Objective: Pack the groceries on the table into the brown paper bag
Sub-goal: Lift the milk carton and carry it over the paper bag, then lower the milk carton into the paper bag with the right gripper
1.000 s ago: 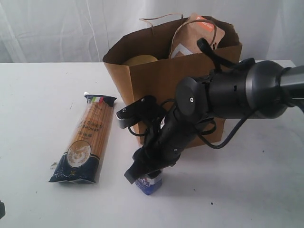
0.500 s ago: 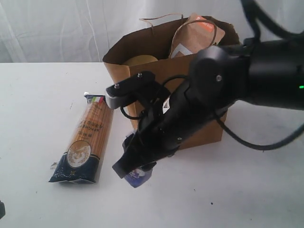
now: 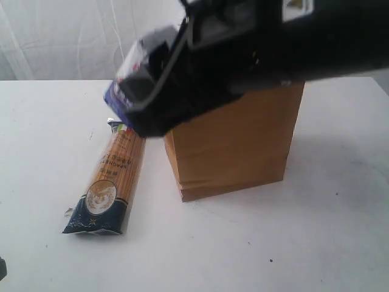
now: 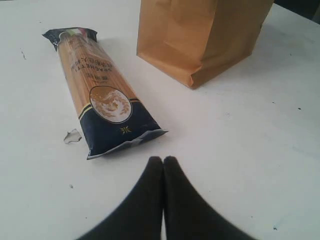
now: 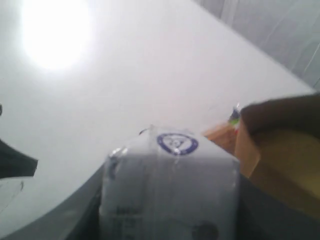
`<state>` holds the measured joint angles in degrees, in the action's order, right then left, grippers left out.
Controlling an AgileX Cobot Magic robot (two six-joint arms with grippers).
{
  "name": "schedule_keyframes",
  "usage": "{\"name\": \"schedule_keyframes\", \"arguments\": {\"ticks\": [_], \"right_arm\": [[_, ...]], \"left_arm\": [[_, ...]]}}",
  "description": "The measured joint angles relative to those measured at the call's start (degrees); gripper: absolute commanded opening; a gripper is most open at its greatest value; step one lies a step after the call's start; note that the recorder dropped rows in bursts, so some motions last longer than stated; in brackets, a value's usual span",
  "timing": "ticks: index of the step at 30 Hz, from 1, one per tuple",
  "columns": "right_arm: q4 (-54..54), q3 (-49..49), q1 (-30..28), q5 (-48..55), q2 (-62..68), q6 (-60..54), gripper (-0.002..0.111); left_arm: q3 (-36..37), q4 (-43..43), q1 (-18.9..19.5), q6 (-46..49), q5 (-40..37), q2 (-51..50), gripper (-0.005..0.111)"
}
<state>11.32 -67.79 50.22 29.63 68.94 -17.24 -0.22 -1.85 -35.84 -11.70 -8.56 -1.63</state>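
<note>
My right gripper is raised in front of the brown paper bag and is shut on the small blue-white carton. The arm is blurred and hides the bag's top and whatever is inside. From the right wrist, the carton fills the space between the fingers, with the bag's rim beside it. The long spaghetti packet lies flat on the table, left of the bag. My left gripper is shut and empty, low over the table, just short of the spaghetti packet's near dark-blue end.
A small clear scrap lies on the table beside the packet's near end. The bag stands upright to the right of the packet. White curtains hang behind the table.
The right arm has lifted the carton off the table, up and to the left, close to the exterior camera. It now covers the bag's top. The spaghetti packet and bag have not moved.
</note>
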Motion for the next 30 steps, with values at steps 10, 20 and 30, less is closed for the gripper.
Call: {"name": "schedule_keyframes", "arguments": {"ticks": [10,20,30], "right_arm": [[-12.5,-10.8,0.0,-5.0,-0.7,-0.1,0.000],[-21.5,-12.6,-9.2,-5.0,1.9,8.0,0.000],[-22.2,-12.6,-19.2,-6.1,9.5,9.6,0.000]], "left_arm": [[0.0,0.0,0.0,0.0,0.0,0.0,0.000],[0.0,0.0,0.0,0.0,0.0,0.0,0.000],[0.0,0.0,0.0,0.0,0.0,0.0,0.000]]}}
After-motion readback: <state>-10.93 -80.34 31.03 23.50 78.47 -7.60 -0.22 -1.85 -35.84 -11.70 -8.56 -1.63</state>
